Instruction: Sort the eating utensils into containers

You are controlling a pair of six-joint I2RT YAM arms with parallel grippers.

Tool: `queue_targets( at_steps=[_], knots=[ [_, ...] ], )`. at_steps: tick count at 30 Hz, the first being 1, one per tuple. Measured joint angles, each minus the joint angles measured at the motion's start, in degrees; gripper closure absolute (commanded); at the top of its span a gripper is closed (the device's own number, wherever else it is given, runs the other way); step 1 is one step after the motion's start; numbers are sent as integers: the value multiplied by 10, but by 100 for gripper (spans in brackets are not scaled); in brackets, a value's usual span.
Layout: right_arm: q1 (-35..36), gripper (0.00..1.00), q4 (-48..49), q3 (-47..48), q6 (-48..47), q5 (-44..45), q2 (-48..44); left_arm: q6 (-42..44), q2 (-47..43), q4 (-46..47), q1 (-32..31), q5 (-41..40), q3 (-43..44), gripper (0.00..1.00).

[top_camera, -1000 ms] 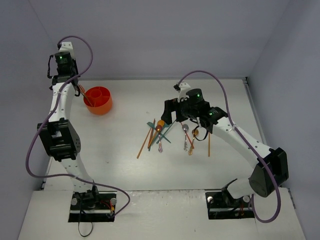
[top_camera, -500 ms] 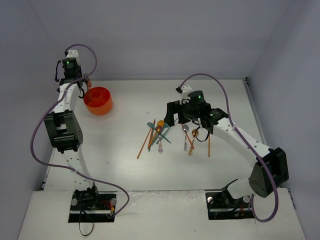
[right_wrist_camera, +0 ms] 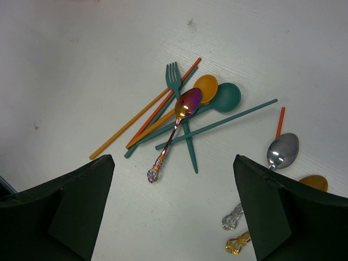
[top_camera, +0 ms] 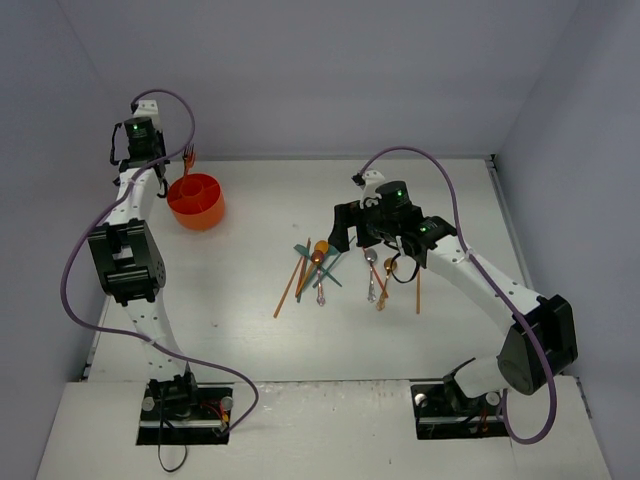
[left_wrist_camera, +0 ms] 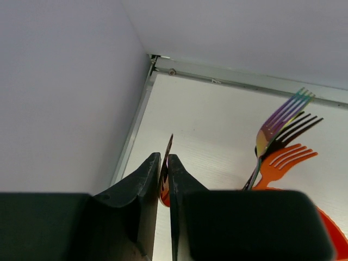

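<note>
The round orange-red cup (top_camera: 197, 201) stands at the far left of the table. My left gripper (top_camera: 167, 162) hangs just behind and left of it, shut on a thin orange utensil (left_wrist_camera: 165, 182) seen edge-on between the jaws. An iridescent fork (left_wrist_camera: 278, 116), a black fork (left_wrist_camera: 296, 129) and an orange fork (left_wrist_camera: 283, 163) stand in the cup. My right gripper (top_camera: 345, 232) is open and empty above the loose pile (top_camera: 318, 264). Under it (right_wrist_camera: 173, 159) lie a teal fork (right_wrist_camera: 174, 76), an iridescent spoon (right_wrist_camera: 187, 103), a teal spoon (right_wrist_camera: 226, 97), orange chopsticks (right_wrist_camera: 128, 128) and a teal chopstick (right_wrist_camera: 228, 122).
A silver spoon (right_wrist_camera: 283, 149) and a gold spoon (right_wrist_camera: 313, 182) lie to the right of the pile, with an orange chopstick (top_camera: 418, 285) beyond them. The left wall (left_wrist_camera: 60, 92) and the table's back edge (left_wrist_camera: 244, 79) are close to the left gripper.
The left arm has moved down near the far left corner, carrying the orange utensil to the cup's far rim. The right gripper has hardly moved.
</note>
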Motion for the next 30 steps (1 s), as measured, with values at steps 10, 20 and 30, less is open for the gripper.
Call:
queue_targets(
  at_steps=[10,20,30],
  knots=[
    [0,11,0,0,0,0,0,13,-5,23,0,37,-45,86],
    [0,11,0,-1,0,-4,0,32,-19,26,0,42,-67,80],
    [0,11,-2,-5,0,-9,0,35,-25,26,0,37,-81,62]
  ],
)
